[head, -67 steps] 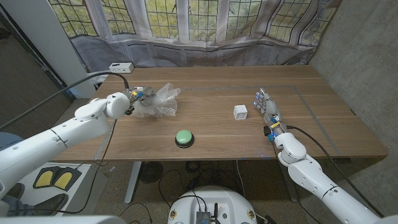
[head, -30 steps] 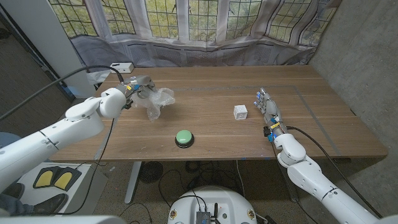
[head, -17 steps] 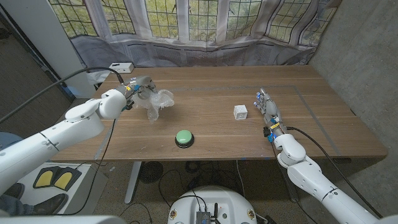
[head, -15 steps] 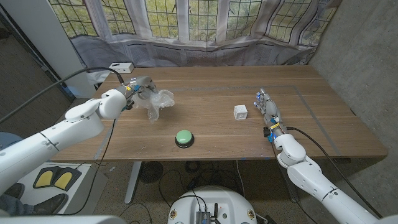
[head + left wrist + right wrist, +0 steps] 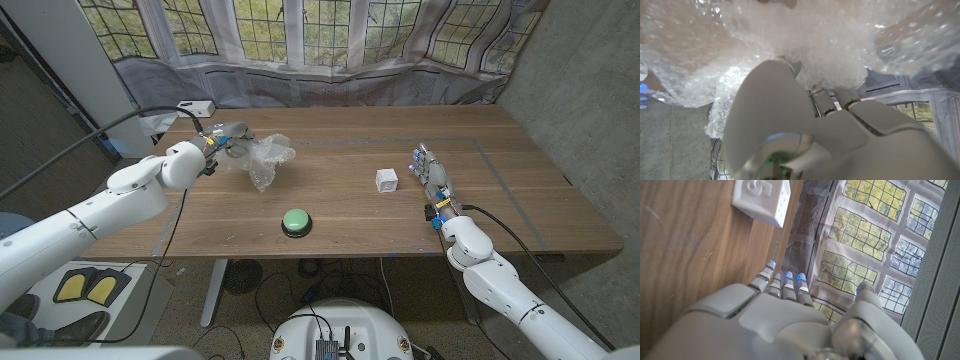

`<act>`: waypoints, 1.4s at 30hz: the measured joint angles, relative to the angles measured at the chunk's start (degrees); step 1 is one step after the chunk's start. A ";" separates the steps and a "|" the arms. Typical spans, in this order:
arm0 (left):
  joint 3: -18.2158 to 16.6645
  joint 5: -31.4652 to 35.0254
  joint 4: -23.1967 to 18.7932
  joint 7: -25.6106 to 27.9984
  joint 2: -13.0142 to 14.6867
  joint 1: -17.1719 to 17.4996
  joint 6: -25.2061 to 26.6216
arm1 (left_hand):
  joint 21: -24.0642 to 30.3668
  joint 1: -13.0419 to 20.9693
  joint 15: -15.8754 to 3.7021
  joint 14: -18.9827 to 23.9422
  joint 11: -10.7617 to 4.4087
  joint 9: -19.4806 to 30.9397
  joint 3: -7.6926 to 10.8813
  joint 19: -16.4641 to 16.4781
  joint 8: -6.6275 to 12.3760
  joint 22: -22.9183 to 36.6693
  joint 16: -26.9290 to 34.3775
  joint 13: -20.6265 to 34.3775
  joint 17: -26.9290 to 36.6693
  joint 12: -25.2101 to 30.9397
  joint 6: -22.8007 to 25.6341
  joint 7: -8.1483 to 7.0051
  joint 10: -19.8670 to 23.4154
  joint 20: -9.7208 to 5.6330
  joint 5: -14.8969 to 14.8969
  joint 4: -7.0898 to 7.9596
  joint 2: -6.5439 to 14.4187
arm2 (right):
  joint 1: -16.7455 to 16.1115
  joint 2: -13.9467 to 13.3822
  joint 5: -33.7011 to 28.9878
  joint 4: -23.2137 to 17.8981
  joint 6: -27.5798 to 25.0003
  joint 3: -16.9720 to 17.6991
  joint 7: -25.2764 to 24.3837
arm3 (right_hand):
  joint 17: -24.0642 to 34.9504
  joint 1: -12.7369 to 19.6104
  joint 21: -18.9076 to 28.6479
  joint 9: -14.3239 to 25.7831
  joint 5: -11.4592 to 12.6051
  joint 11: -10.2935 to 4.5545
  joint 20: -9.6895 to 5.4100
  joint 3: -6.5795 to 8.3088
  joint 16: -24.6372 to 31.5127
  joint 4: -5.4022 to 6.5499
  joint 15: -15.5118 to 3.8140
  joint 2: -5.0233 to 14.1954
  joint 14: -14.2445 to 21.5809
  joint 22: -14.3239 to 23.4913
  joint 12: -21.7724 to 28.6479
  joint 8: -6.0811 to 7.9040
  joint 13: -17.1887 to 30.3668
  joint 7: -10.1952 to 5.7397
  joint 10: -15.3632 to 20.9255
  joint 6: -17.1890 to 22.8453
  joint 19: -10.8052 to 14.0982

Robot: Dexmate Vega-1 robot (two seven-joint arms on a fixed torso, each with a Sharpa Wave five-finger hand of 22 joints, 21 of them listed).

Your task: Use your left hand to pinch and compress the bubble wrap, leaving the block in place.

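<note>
My left hand (image 5: 226,137) pinches the bubble wrap (image 5: 265,158) near the table's (image 5: 340,215) left edge; block (image 5: 386,180) sits beside my empty, straight-fingered right hand (image 5: 431,178).

Right hand (image 5: 785,315) seen from behind, white shell low in the picture, fingers (image 5: 771,282) held straight and close together with blue-lit tips, thumb (image 5: 863,292) standing off to one side. White block (image 5: 761,199) embossed with a numeral, resting on the wooden table (image 5: 685,250) just beyond the fingertips, apart from them. Leaded window panes (image 5: 875,245) with green foliage behind, past the table's edge.
</note>
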 measured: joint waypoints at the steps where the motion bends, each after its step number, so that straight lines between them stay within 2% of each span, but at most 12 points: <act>1: 0.08 0.20 -0.02 -0.19 0.01 -0.09 0.09 | 0.00 -0.77 0.28 -0.45 0.14 -0.06 -0.26 -0.41 -0.38 0.00 -0.17 -0.09 -0.01 -0.27 -0.63 0.02 -0.29 0.41 0.03 0.05 -0.09 | 0.00 0.00 0.02 0.02 0.05 0.01 0.02 | 0.00 0.00 0.00 0.00 0.00 0.00 0.00 0.00 0.00 0.00 0.00 0.00 0.00 0.00 0.00 0.00 0.00 0.00 0.00 0.00 0.00; 7: 0.85 1.76 -0.22 -1.72 0.02 -1.03 0.84 | 0.00 -2.37 0.71 -0.87 -0.11 -0.33 -0.50 -1.56 -1.64 0.00 -0.35 -0.11 -0.01 -0.87 -2.40 -0.20 -0.70 0.96 -0.08 0.30 -0.98 | -0.10 -0.02 0.12 0.09 0.21 0.11 0.14 | 0.00 0.00 0.00 0.00 0.00 0.00 0.00 0.00 0.00 0.00 0.00 0.00 0.00 0.00 0.00 0.00 0.00 0.00 0.00 0.00 0.00; 17: 1.55 3.15 -0.26 -3.24 -0.31 -2.01 1.44 | 0.00 -3.20 0.99 -1.77 -0.51 -0.60 -0.50 -2.43 -2.52 -0.27 -0.68 -0.10 0.00 -1.53 -3.66 -0.21 -1.69 1.82 -0.08 0.29 -0.72 | -0.19 -0.04 0.17 0.15 0.36 0.18 0.17 | -0.14 0.00 0.00 0.00 0.00 0.00 0.00 0.00 0.00 0.00 0.00 0.00 0.00 0.00 0.00 0.00 0.00 0.00 0.00 0.00 0.00; 23: 1.76 3.67 -0.26 -3.88 -0.47 -2.30 1.96 | 0.00 -3.42 0.04 -0.81 -1.26 -0.86 -0.90 -2.46 -2.91 -0.27 0.83 -0.02 0.93 -1.45 -3.92 -0.29 -0.65 1.86 -0.08 -0.62 -0.50 | -0.30 -0.04 0.22 0.16 0.46 0.20 0.17 | -0.16 0.00 0.00 0.00 0.00 0.00 0.00 0.00 0.00 0.00 0.00 0.00 0.00 0.00 0.00 0.00 0.00 0.00 0.00 0.00 0.00; 25: 1.77 3.78 -0.26 -3.89 -0.59 -2.31 2.08 | 0.65 -3.41 -0.51 0.19 -1.14 -0.86 -0.95 -1.55 -2.89 -0.27 1.66 0.33 1.51 -0.89 -3.41 -0.49 0.51 1.44 -0.08 -1.33 -0.50 | -0.32 -0.04 0.23 0.17 0.48 0.20 0.17 | -0.06 0.00 0.00 0.00 0.00 0.00 0.00 0.00 0.00 0.00 0.00 0.00 0.00 0.00 0.00 0.00 0.00 0.00 0.00 0.00 0.00; 31: 1.71 3.77 -0.04 -2.72 -1.08 -1.90 1.95 | 3.81 -2.14 -1.12 3.06 -0.49 0.10 -0.39 3.45 -2.01 -0.19 3.36 1.97 2.14 0.24 -1.41 0.53 2.86 1.40 -0.13 -2.37 -0.38 | -0.35 0.00 0.24 0.21 0.55 0.20 0.22 | 0.00 0.00 0.00 0.00 0.00 0.00 0.00 0.00 0.00 0.00 0.00 0.00 0.00 0.00 0.00 0.00 0.00 0.00 0.00 0.00 0.00; 33: 1.57 3.78 -0.01 -2.22 -1.21 -1.75 1.95 | 5.24 -1.13 -1.45 4.87 -0.38 0.88 -0.70 5.49 -1.24 -0.20 4.89 3.25 2.83 1.37 -0.48 0.78 4.34 0.59 -0.36 -2.82 -1.17 | -0.35 0.02 0.24 0.22 0.60 0.20 0.24 | -0.05 0.00 0.00 0.00 0.00 0.00 0.00 0.00 0.00 0.00 0.00 0.00 0.00 0.00 0.00 0.00 0.00 0.00 0.00 0.00 0.00; 35: 1.50 3.80 -0.01 -1.98 -1.35 -1.65 2.00 | 7.13 0.58 -0.40 6.25 -0.51 2.31 -1.64 7.63 -0.20 -0.43 7.45 5.63 4.44 3.08 1.07 0.92 5.78 -1.18 -0.95 -3.04 -1.87 | -0.36 0.03 0.24 0.22 0.63 0.18 0.25 | -0.14 0.00 0.00 0.00 0.00 0.00 0.00 0.00 0.00 0.00 0.00 0.00 0.00 0.00 0.00 0.00 0.00 0.00 0.00 0.00 0.00; 38: 1.43 3.77 -0.03 -1.90 -1.51 -1.57 2.24 | 9.65 1.95 -0.02 8.13 -0.71 4.36 -2.49 10.44 1.21 -0.65 9.14 8.93 5.96 5.54 2.92 1.14 6.79 -3.83 -1.20 -2.65 -2.94 | -0.42 0.04 0.23 0.23 0.65 0.17 0.25 | -0.16 0.00 0.00 0.00 0.00 0.00 0.00 0.00 0.00 0.00 0.00 0.00 0.00 0.00 0.00 0.00 0.00 0.00 0.00 0.00 0.00; 42: 1.38 3.26 0.03 -1.89 -1.78 -1.55 2.06 | 12.15 2.73 0.16 9.56 -0.44 6.06 -2.55 10.63 3.46 -0.69 9.02 12.02 5.59 7.84 7.21 1.23 8.36 -4.08 -1.46 -2.71 -3.72 | -0.57 0.04 0.10 0.11 0.66 0.16 0.15 | -0.16 0.00 0.00 0.00 0.00 0.00 0.00 0.00 0.00 0.00 0.00 0.00 0.00 0.00 0.00 0.00 0.00 0.00 0.00 0.00 0.00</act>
